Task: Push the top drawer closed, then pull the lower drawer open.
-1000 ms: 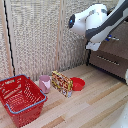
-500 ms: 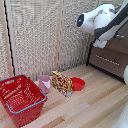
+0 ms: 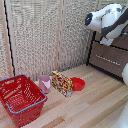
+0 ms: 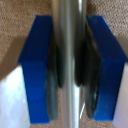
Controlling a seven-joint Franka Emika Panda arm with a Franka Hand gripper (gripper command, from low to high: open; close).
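Shifted slightly toward the exterior view's right against the dresser. Gripper [image 4: 67, 65] clenched on a silvery bar handle [image 4: 67, 30], bar lengthwise between the pads [image 4: 35, 70]. Lower drawer [image 3: 107, 59] beneath, shut.

The white arm [image 3: 106, 22] reaches to the dresser at the exterior view's right, above the lower drawer [image 3: 109, 59], while a red basket [image 3: 21, 99], pink cup [image 3: 44, 83], patterned box [image 3: 62, 84] and red bowl [image 3: 77, 83] sit on the wooden floor [image 3: 95, 105].
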